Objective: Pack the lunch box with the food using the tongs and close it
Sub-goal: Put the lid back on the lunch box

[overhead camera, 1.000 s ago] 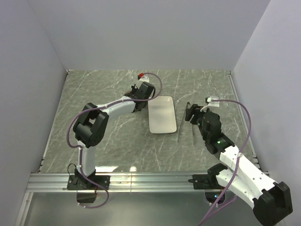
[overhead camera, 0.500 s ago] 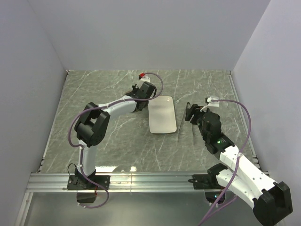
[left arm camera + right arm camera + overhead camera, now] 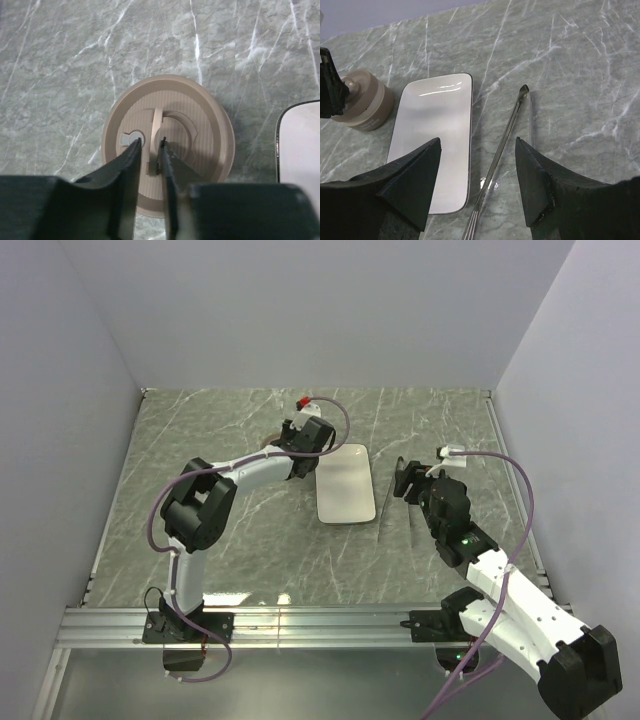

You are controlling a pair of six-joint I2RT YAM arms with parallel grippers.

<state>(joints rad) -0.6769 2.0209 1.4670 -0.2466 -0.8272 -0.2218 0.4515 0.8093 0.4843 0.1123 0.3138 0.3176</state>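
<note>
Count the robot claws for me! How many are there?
2. The left gripper is over the round brown lid, its fingers on either side of the handle. The right gripper is open near the tongs, beside the white plate.

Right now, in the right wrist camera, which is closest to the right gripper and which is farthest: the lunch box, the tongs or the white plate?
1. tongs: on the table, seen between the fingers of the right gripper.
2. white plate: just left of the tongs.
3. lunch box: far left, beyond the plate, lid on.
</note>
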